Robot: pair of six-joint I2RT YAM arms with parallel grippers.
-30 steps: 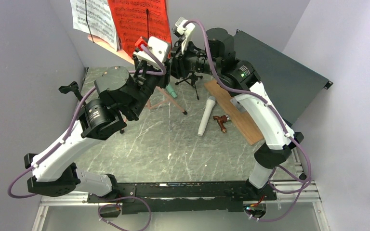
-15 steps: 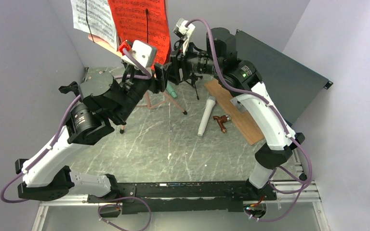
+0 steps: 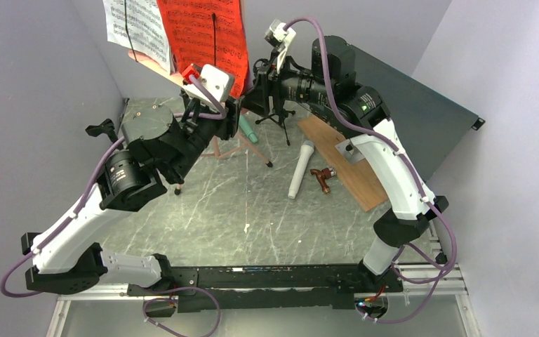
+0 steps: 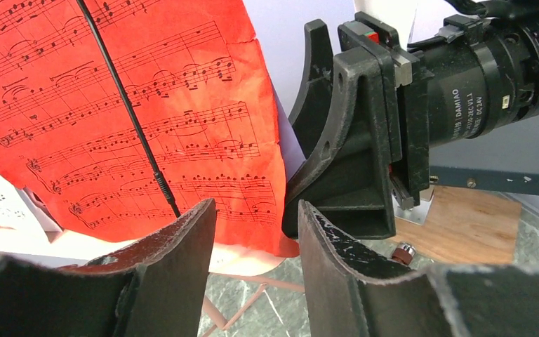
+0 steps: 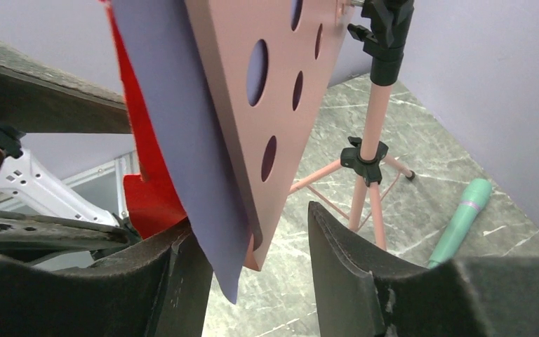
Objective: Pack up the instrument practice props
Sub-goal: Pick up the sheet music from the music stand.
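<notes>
The pink perforated music tripod (image 5: 281, 91) stands at the back with its legs (image 3: 242, 151) on the table. It holds a red page (image 3: 203, 35), a white page (image 3: 137, 28) and a lavender page (image 5: 182, 140). My right gripper (image 5: 253, 225) is open, its jaws on either side of the lower corner of the pink desk and lavender page. My left gripper (image 4: 256, 217) is open and empty just below the red page (image 4: 147, 119), close to the right gripper (image 3: 253, 98). A green microphone (image 3: 247, 130) and a white microphone (image 3: 300, 170) lie on the table. Black mounts stand at the back (image 3: 277, 116) and left (image 3: 104, 130).
A flat wooden board (image 3: 351, 175) lies at the right with a small brown tool (image 3: 321, 177) beside it. A large dark green metal box (image 3: 407, 119) leans against the right wall. Grey walls close in the left, back and right sides.
My left arm has shifted slightly and lowered its gripper a little at the red page's lower edge. My right gripper has risen slightly and shifted right at the stand's corner.
</notes>
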